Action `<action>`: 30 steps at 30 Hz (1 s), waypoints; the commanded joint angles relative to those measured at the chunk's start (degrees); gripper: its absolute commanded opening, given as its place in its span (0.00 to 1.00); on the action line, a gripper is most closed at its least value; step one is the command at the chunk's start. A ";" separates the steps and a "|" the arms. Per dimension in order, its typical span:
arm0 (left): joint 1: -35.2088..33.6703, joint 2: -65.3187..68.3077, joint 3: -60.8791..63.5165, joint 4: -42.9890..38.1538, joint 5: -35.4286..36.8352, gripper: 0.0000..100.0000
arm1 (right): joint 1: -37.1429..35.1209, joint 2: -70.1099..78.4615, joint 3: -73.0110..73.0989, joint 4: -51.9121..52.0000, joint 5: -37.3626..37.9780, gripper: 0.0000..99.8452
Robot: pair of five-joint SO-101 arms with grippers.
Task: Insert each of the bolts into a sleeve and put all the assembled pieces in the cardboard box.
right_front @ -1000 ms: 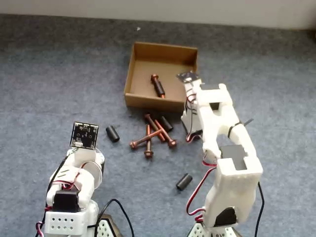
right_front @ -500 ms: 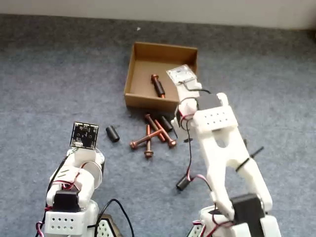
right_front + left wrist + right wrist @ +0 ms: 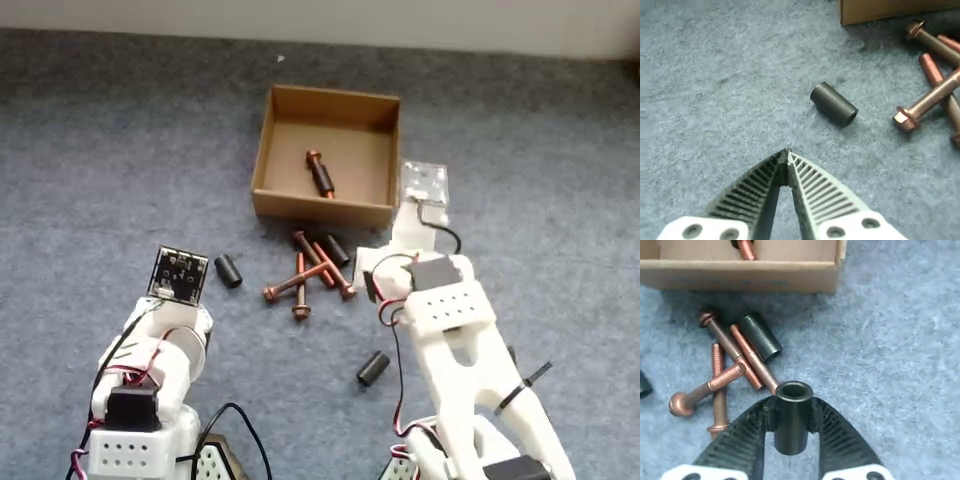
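My right gripper (image 3: 793, 402) is shut on a black sleeve (image 3: 792, 417), held upright just above the carpet beside a pile of several copper bolts (image 3: 735, 360). Another sleeve (image 3: 761, 336) lies against that pile. In the high view this gripper (image 3: 368, 275) hangs right of the bolts (image 3: 305, 272), near the cardboard box (image 3: 270, 150), which holds one bolt with a sleeve on it (image 3: 320, 175). My left gripper (image 3: 786, 152) is shut and empty, its tips short of a loose sleeve (image 3: 834, 103), also visible from above (image 3: 228, 271).
A further sleeve (image 3: 373, 368) lies on the grey carpet between the two arm bases. The left arm (image 3: 150, 360) stays low at the near left. Open carpet spreads left of the box and right of the right arm.
The right arm has turned its wrist beside the bolt pile and risen. The left arm's wrist has edged slightly toward the loose sleeve.
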 commanded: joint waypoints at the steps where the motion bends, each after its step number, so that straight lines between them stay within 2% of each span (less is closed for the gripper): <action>1: -0.13 0.40 -7.60 -0.97 -0.70 0.01 | 5.41 -2.77 2.24 -6.81 -4.48 0.00; 5: 0.04 0.66 -12.62 -0.62 -0.70 0.11 | 10.68 -2.77 4.79 -12.62 -8.62 0.00; 8: 1.71 5.41 -16.48 -0.62 -0.70 0.11 | 12.44 -2.77 5.05 -13.58 -9.85 0.00; 17: 14.37 37.76 -32.22 -0.62 -0.70 0.11 | 13.49 -2.77 5.05 -13.58 -9.76 0.00; 21: 18.51 49.54 -38.20 -0.88 -0.53 0.18 | 16.48 -2.77 4.88 -13.58 -9.85 0.00; 27: 21.93 62.64 -45.14 -3.34 -0.53 0.20 | 23.69 -2.77 4.88 -13.58 -19.78 0.00; 30: 23.87 68.35 -47.16 -6.15 -0.62 0.20 | 25.19 -2.77 4.88 -13.58 -21.63 0.00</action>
